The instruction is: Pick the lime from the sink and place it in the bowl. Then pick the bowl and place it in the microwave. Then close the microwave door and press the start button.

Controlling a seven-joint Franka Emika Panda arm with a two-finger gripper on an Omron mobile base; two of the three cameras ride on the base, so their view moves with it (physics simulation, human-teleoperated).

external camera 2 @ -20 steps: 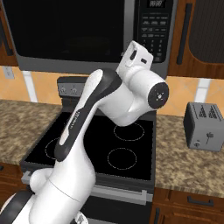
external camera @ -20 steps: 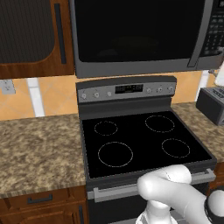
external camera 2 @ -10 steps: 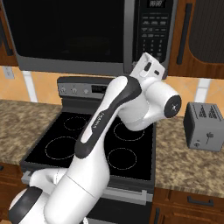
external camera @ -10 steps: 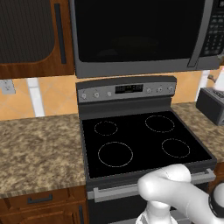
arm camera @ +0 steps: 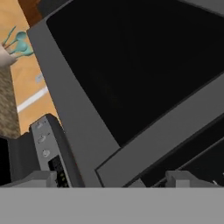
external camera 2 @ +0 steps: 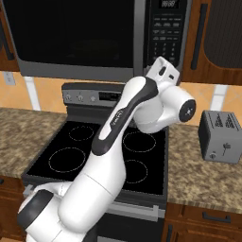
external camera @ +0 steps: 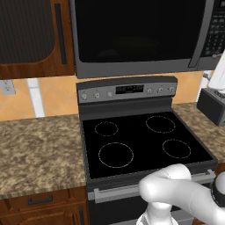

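Microwave door (external camera: 138,30) is closed, spanning the top of the left base frame above the stove (external camera: 140,143); keypad (external camera 2: 165,35) sits top center in the right base frame. Tool (arm camera: 111,177) points at the door glass at frame bottom in the hand view, tips spread wide, holding nothing. Toaster (external camera 2: 222,137) sits on the bench (external camera 2: 203,175) at right.

Microwave (external camera: 136,35) above stove (external camera: 140,145); toaster (external camera 2: 222,137) on counter (external camera 2: 208,175) right.

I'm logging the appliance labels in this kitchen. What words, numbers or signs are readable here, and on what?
None reads clearly.
microwave display: pale digits, too blurred.
Microwave keypad: button marks too small.
stove control panel: lit display blurred.
toaster: no marking legible.
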